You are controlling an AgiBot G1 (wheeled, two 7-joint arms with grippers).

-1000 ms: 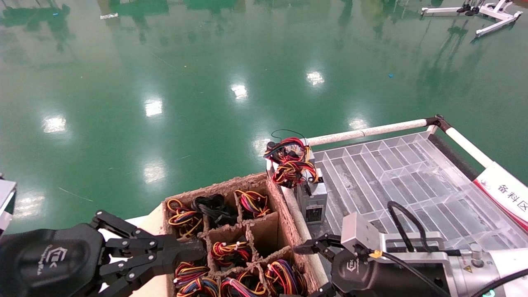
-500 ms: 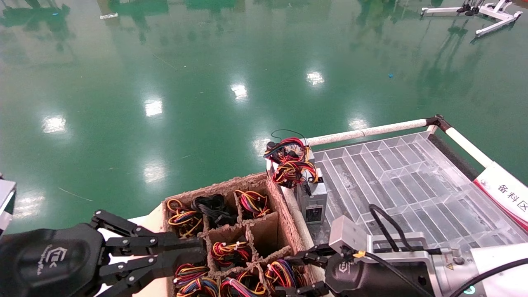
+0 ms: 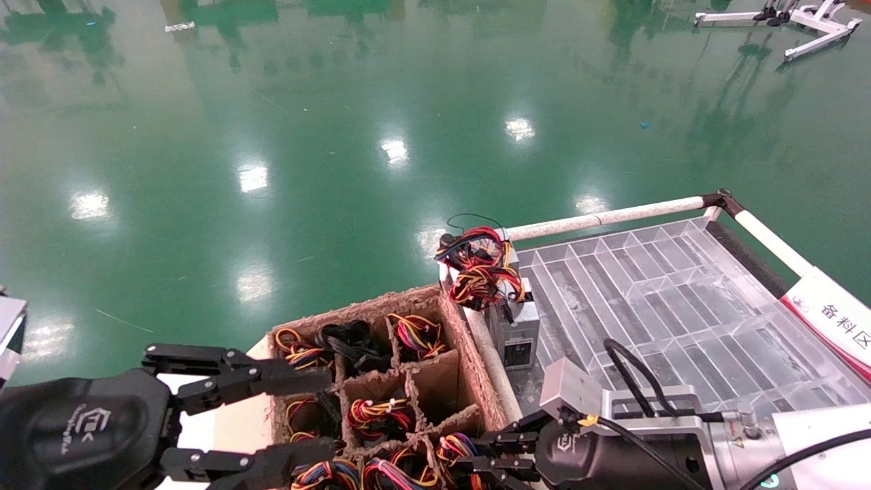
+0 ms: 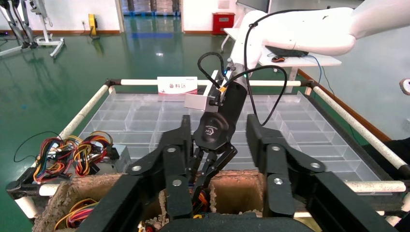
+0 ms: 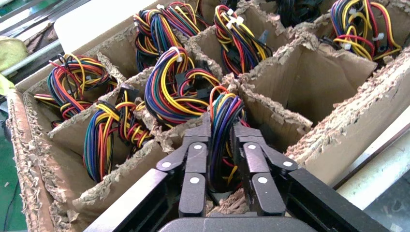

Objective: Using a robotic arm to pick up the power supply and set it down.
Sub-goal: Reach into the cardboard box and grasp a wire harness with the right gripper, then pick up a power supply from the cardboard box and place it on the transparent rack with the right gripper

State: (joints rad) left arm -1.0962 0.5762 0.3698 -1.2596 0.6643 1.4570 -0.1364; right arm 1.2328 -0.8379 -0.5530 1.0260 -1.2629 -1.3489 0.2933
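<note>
My right claw is pinching a wire bundle inside the cardboard box; my left claw is hanging spread above it. The power supply is lying on the clear tray just beside the box.

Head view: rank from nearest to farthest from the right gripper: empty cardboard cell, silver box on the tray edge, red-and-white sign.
From the right gripper:
1. Empty cardboard cell, just beyond it in the box.
2. Silver box, farther ahead on the tray's left edge.
3. Red-and-white sign, far right.
</note>
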